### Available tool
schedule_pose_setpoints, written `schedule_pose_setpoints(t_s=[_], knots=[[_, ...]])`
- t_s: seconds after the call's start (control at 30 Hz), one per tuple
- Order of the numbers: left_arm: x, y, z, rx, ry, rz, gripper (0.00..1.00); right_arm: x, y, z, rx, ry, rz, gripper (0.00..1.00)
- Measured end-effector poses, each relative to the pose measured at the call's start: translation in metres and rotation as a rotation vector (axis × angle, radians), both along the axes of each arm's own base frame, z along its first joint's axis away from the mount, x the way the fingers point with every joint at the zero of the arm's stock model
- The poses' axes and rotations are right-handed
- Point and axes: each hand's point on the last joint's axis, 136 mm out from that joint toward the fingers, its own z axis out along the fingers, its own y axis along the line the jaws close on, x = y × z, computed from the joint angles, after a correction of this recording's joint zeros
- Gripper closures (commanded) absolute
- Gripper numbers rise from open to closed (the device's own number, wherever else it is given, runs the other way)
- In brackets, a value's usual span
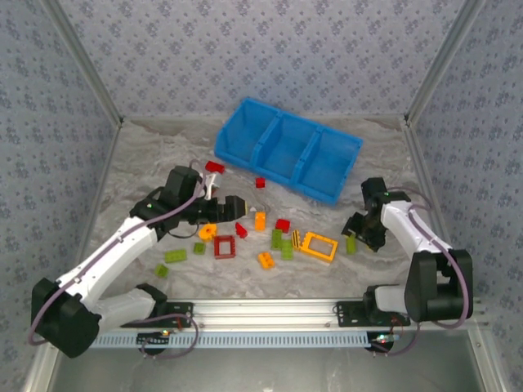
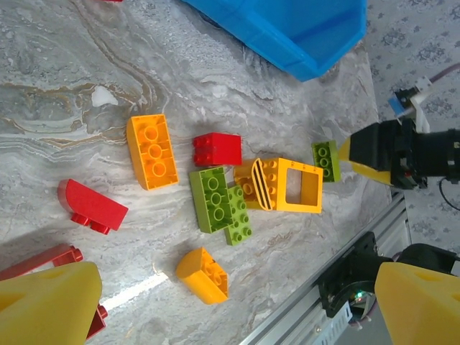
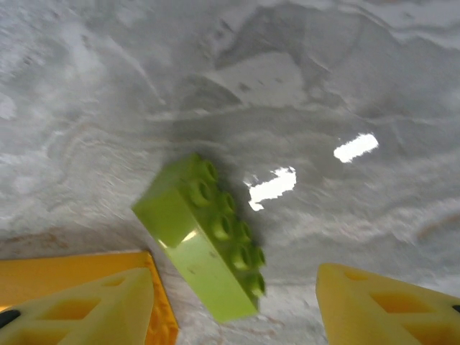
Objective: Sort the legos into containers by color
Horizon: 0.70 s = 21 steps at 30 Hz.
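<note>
The right fingers (image 3: 100, 309) stand apart on either side of a green lego (image 3: 208, 237) lying on the table (image 3: 215, 57), with a clear gap to one finger, while the left fingers (image 2: 50, 302) gape wide over the scattered legos (image 2: 215, 198), and the blue containers (image 1: 231, 147) sit farther back.
</note>
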Motion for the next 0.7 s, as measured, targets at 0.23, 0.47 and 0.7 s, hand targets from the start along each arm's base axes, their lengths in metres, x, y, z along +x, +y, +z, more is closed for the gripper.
schedule_pose_setpoints(t_s=[0.23, 0.47, 0.7], knots=[[0.004, -0.004, 0.005, -0.010, -0.006, -0.007, 0.02, 0.011, 0.007, -0.014, 0.035, 0.008, 0.056, 0.40], [0.008, -0.006, 0.008, -0.010, -0.014, -0.011, 0.02, 0.011, 0.008, -0.026, 0.034, 0.044, 0.071, 0.60], [0.010, -0.007, 0.013, -0.017, -0.027, -0.011, 0.02, 0.010, 0.009, -0.021, -0.020, 0.032, 0.125, 0.78]])
